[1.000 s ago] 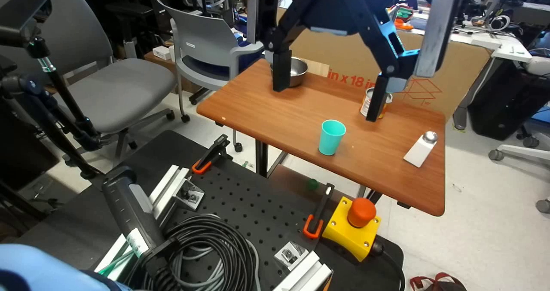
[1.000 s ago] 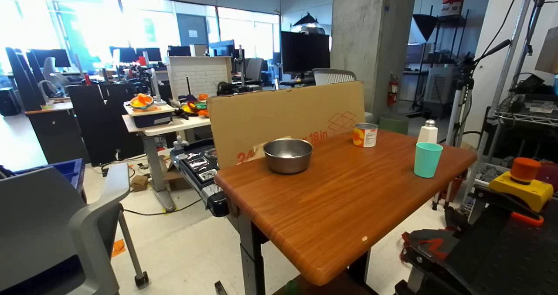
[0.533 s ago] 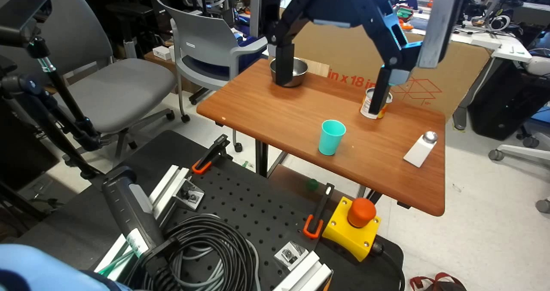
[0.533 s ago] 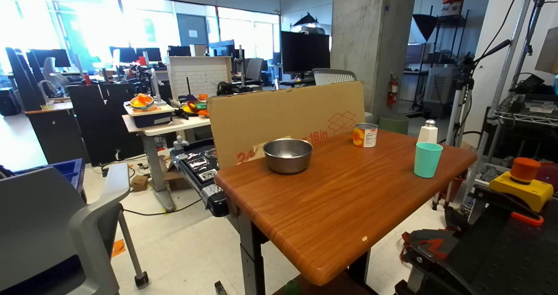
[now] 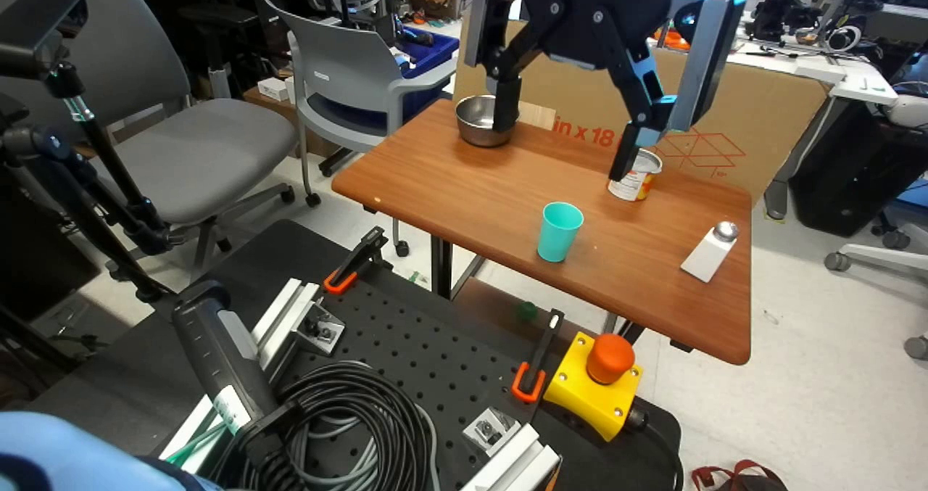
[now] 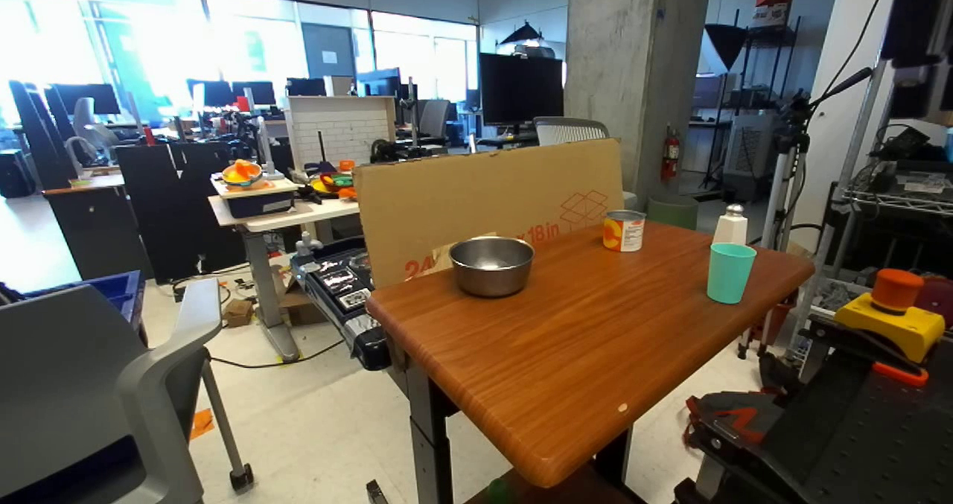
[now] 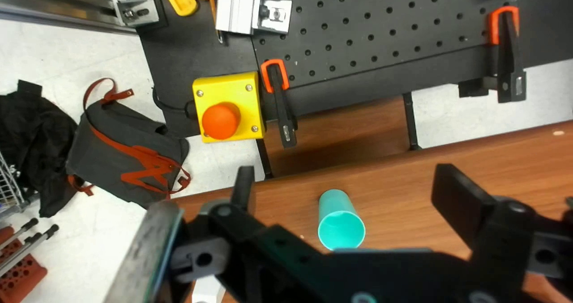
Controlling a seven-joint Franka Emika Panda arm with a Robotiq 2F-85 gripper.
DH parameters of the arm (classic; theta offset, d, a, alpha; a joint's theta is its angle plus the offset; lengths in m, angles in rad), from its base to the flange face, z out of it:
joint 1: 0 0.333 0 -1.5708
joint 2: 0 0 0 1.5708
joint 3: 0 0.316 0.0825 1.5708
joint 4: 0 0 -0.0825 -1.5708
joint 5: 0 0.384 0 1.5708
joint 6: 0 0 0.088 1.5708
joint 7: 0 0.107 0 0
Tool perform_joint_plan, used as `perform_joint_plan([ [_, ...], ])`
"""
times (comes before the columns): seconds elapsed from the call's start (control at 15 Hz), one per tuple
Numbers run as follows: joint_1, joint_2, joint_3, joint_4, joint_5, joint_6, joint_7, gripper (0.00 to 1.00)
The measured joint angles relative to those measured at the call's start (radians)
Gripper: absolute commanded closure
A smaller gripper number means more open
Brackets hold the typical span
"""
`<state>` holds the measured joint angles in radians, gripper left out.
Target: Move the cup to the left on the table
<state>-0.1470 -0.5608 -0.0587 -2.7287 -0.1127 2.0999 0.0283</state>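
The teal cup stands upright on the table, near its edge on the black board's side. The cup also shows in an exterior view in front of the white shaker. In the wrist view the cup lies between the spread fingers, nearer the left finger, its lower rim partly covered by the gripper body. My gripper is open and empty, above the table and apart from the cup. It also shows in the wrist view. The table also shows in an exterior view.
A metal bowl and a can stand along the cardboard side. A white shaker stands near the table's far-right end. The black perforated board holds clamps, cables and a yellow stop button box. Cardboard stands behind the table.
The gripper appears higher and smaller in an exterior view, its fingers still spread. A dark part of the arm now shows at an exterior view's right edge. The cup has not moved.
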Motion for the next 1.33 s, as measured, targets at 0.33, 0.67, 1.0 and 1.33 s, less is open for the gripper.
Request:
perform_joint_plan([
  [0.33, 0.001, 0.179, 0.009, 0.032, 0.02, 0.21, 0.063, 0.0],
  [0.67, 0.012, 0.34, 0.036, 0.09, 0.017, 0.303, 0.12, 0.0],
  [1.0, 0.04, 0.477, 0.045, 0.171, 0.001, 0.335, 0.181, 0.0],
  [1.33, 0.074, 0.614, 0.045, 0.267, -0.056, 0.335, 0.265, 0.0],
])
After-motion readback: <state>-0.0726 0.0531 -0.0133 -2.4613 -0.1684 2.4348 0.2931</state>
